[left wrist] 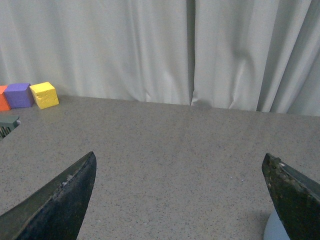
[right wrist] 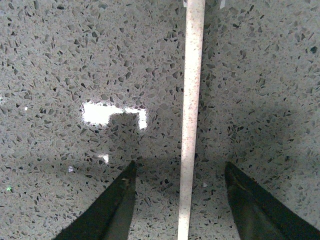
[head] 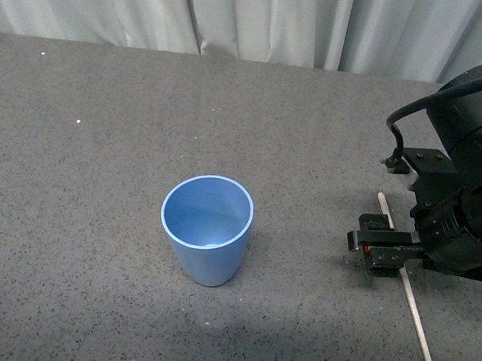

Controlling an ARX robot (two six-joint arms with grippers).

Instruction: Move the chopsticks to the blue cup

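The blue cup [head: 207,228] stands upright and empty in the middle of the grey speckled table [head: 105,182]. The chopstick [head: 415,312], a pale beige stick, lies flat on the table at the right, partly hidden under my right arm. My right gripper [head: 382,249] is open and low over it. In the right wrist view the chopstick [right wrist: 191,115] runs between the two open fingers [right wrist: 117,202], untouched. My left gripper [left wrist: 180,165] is open and empty above the table; a sliver of the blue cup [left wrist: 276,229] shows beside one finger.
White curtains [head: 256,21] hang along the table's far edge. In the left wrist view, orange, purple [left wrist: 19,95] and yellow [left wrist: 44,95] cubes sit at the back by the curtain, with a dark object [left wrist: 7,127] near them.
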